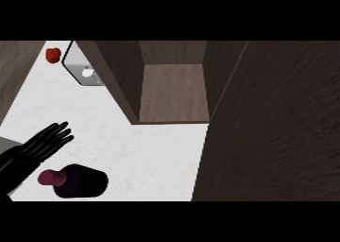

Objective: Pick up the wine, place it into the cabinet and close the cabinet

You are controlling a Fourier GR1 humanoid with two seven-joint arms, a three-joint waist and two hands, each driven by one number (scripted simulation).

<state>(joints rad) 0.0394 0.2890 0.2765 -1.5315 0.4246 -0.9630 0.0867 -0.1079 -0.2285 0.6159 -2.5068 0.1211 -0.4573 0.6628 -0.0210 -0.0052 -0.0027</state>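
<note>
1. Head view shows the left hand point(48, 138) coming in at about eight o'clock, fingers straight and spread, holding nothing. The right hand is out of sight.
2. The wine point(76, 180) stands on the white worktop point(131, 146) at about seven o'clock, seen from above: dark body, dark red cap. It sits just beside the left forearm, below the fingers, untouched.
3. The cabinet point(173, 92) is at twelve o'clock with its door point(284, 127) swung wide, filling the three o'clock side; the shelf inside looks bare.
4. I judge the task is at its first step: the pickup is not yet done.
5. The next move calls for a hand closing round the bottle, then lifting it towards the open shelf.
6. I can read no label or writing on the bottle.
</note>
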